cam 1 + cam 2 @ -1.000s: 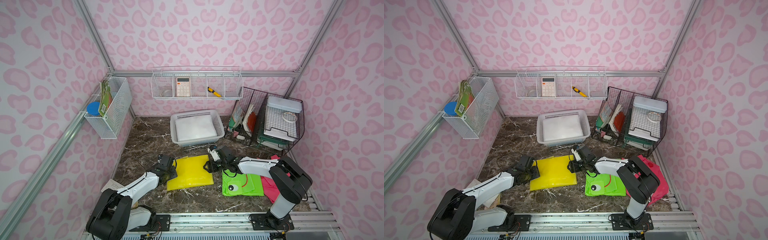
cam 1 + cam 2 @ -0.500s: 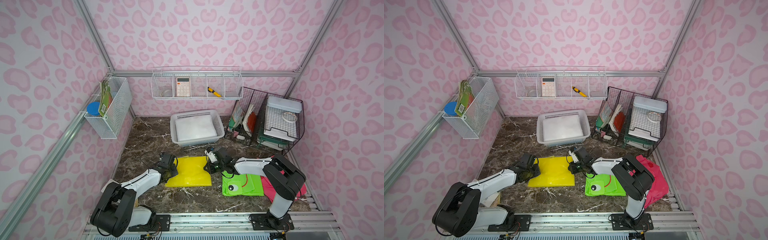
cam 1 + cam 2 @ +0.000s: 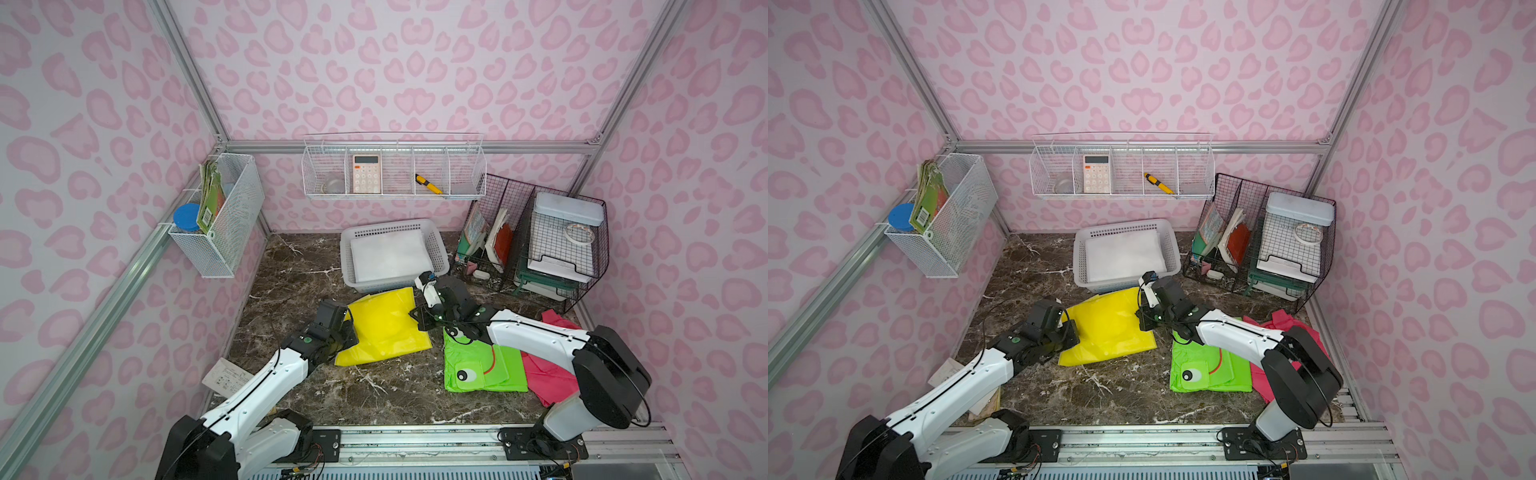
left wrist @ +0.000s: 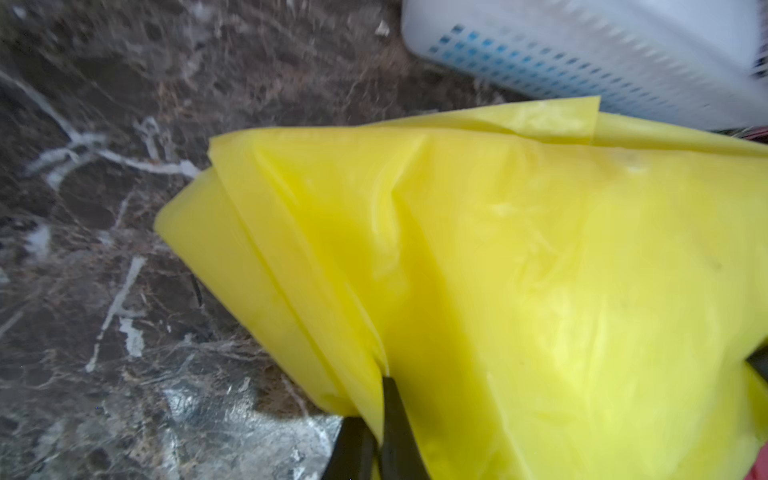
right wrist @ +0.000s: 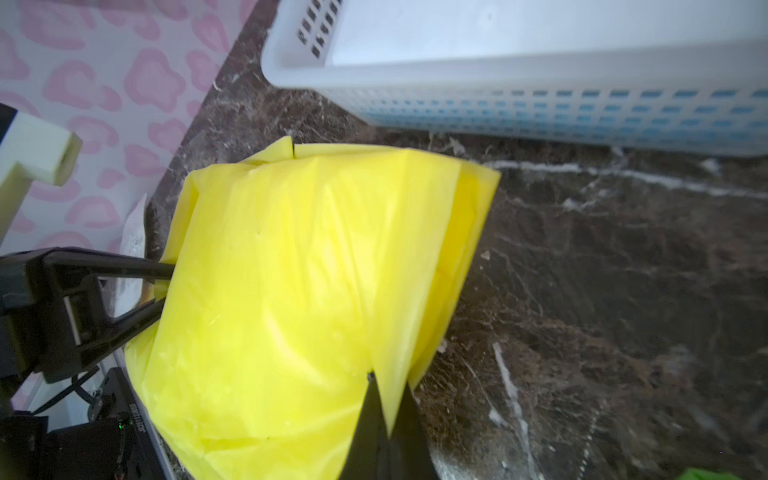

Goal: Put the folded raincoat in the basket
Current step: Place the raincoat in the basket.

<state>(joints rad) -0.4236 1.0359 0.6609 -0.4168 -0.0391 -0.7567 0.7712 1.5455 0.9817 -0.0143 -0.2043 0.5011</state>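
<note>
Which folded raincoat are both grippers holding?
The yellow raincoat, pinched at opposite edges by the left gripper and the right gripper; the green raincoat and pink raincoat lie ungripped.

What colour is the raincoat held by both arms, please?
The raincoat is plain yellow, clearest in the right wrist view.

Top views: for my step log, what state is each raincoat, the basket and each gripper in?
yellow raincoat: folded, pinched at two opposite edges.
left gripper: shut on yellow raincoat.
right gripper: shut on yellow raincoat.
basket: upright, holding a white flat item.
green raincoat: folded flat on the table.
pink raincoat: lying on the table.
</note>
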